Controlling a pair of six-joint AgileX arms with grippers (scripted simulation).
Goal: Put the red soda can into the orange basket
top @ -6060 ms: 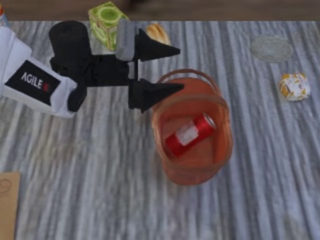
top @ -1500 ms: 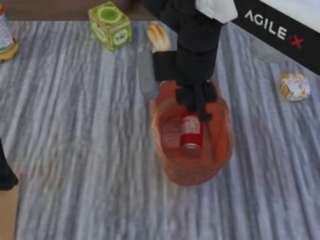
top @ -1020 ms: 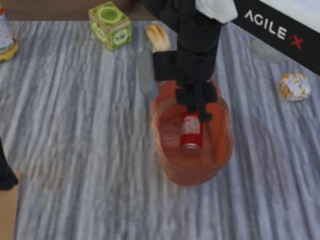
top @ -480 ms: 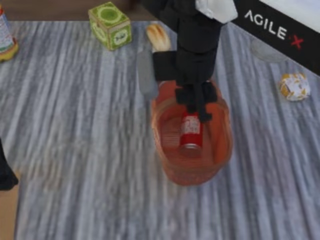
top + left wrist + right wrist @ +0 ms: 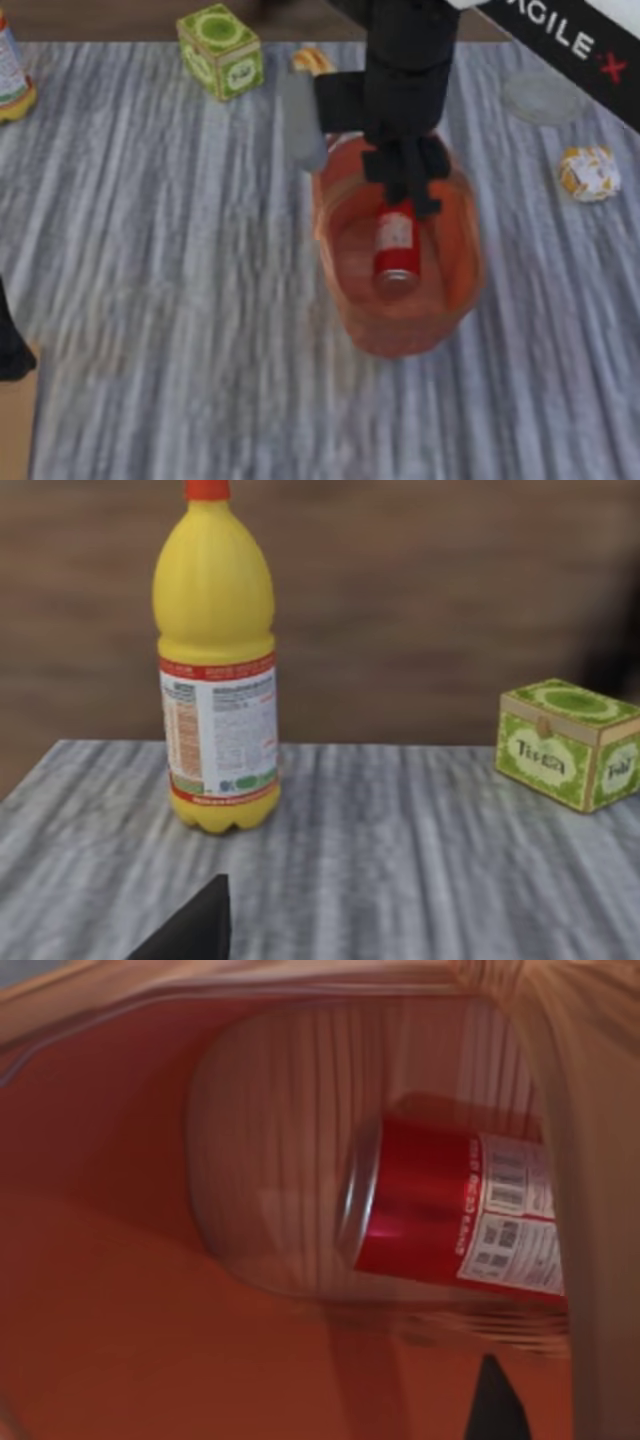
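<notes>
The red soda can (image 5: pixel 397 245) lies on its side inside the orange basket (image 5: pixel 345 290), silver end toward the table's near edge. My right gripper (image 5: pixel 408 190) reaches down from the far right and is shut on the basket's handle at its far end. The basket hangs slightly off the table. In the right wrist view the can (image 5: pixel 450 1215) rests on the basket floor (image 5: pixel 120 1310), and one dark fingertip (image 5: pixel 497 1400) shows. My left gripper (image 5: pixel 10 345) is parked at the table's left edge, open; one fingertip (image 5: pixel 200 930) shows in its wrist view.
A green-yellow box (image 5: pixel 220 48) (image 5: pixel 570 742) and a yellow bottle (image 5: pixel 10 65) (image 5: pixel 217 660) stand at the far left. A bread roll (image 5: pixel 312 60) lies behind the basket. A grey disc (image 5: pixel 543 97) and a wrapped snack (image 5: pixel 588 172) sit at the right.
The right arm has risen and shifted right, carrying the basket and the can with it. Much earlier the left gripper was by the basket; it now sits at the left edge.
</notes>
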